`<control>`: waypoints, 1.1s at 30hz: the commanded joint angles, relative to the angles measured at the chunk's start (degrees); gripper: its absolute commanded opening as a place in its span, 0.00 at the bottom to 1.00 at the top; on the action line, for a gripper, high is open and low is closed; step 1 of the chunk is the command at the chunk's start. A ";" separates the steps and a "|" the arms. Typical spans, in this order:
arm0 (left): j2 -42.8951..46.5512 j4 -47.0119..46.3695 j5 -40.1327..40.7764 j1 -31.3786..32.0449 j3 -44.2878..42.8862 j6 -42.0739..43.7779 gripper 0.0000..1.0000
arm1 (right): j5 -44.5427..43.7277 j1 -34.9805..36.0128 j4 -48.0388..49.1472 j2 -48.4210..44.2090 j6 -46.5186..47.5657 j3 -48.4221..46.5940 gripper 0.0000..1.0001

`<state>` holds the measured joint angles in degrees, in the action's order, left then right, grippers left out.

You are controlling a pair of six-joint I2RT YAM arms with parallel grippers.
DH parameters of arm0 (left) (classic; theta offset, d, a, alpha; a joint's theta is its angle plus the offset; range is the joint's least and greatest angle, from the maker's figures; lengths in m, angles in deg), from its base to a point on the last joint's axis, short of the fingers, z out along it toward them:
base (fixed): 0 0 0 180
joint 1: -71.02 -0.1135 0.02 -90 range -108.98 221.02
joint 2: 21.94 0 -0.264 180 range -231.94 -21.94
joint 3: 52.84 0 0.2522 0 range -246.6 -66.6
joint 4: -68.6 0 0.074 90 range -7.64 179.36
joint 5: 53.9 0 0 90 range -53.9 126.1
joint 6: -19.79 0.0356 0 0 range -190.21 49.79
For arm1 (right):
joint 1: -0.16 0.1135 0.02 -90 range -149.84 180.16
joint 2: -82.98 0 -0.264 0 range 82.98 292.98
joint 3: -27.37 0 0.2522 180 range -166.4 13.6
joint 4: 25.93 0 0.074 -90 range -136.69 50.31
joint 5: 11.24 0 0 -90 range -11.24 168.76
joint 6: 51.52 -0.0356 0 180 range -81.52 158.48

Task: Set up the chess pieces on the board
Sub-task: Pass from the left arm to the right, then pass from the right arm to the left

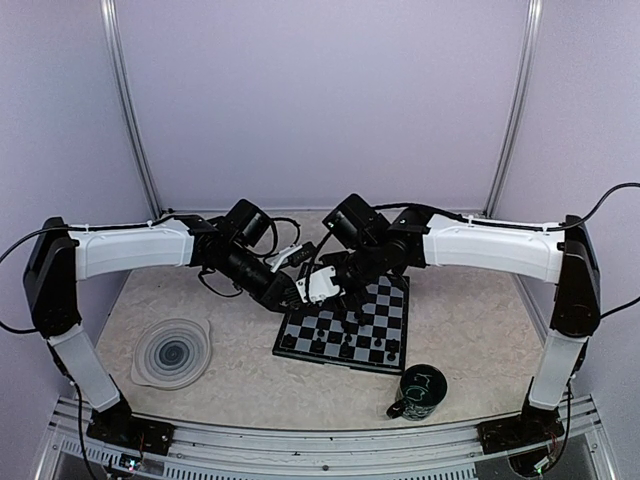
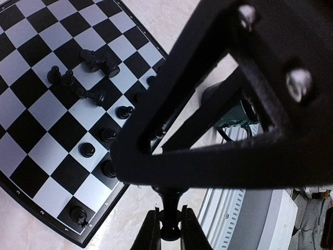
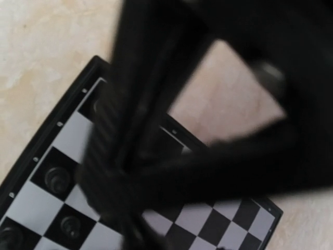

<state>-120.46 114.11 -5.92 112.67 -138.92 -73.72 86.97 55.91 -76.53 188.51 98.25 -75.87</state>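
The chessboard [image 1: 372, 310] lies at the table's middle. Several black chess pieces [image 1: 345, 350] stand in a row along its near edge. In the left wrist view the board [image 2: 31, 120] shows that row [image 2: 108, 134] and a loose cluster of pieces [image 2: 96, 61], some lying down. My left gripper [image 2: 169, 212] is shut on a black piece [image 2: 170, 223], held above the bare table just off the board's corner. My right gripper [image 1: 333, 288] hovers close against the left one [image 1: 295, 292] over the board's far left corner. Its black frame fills the left wrist view. The right wrist view is blurred and blocked by dark gripper parts; only the board [image 3: 234, 224], a few pieces and bare table show there.
A dark green mug [image 1: 420, 392] stands near the board's front right corner and also shows in the left wrist view [image 2: 237, 110]. A round grey spiral plate [image 1: 172, 352] lies at the front left. The metal rail [image 1: 320, 462] runs along the near edge.
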 commanded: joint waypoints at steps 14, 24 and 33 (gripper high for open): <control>1.43 -4.07 2.62 0.36 0.91 -0.40 0.24 | -4.05 1.91 1.72 0.44 -1.39 2.15 0.11; 19.34 -29.85 15.97 0.10 16.11 -7.84 0.39 | 32.44 -14.01 6.81 -5.92 -24.93 4.94 0.09; 21.37 -51.85 34.84 10.03 20.22 -8.62 0.48 | 61.24 -22.05 25.17 -7.34 -44.58 17.30 0.08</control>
<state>-96.87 73.87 19.23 119.90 -117.41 -80.91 132.26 33.77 -60.31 181.56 64.81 -62.08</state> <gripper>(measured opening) 0.462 0.166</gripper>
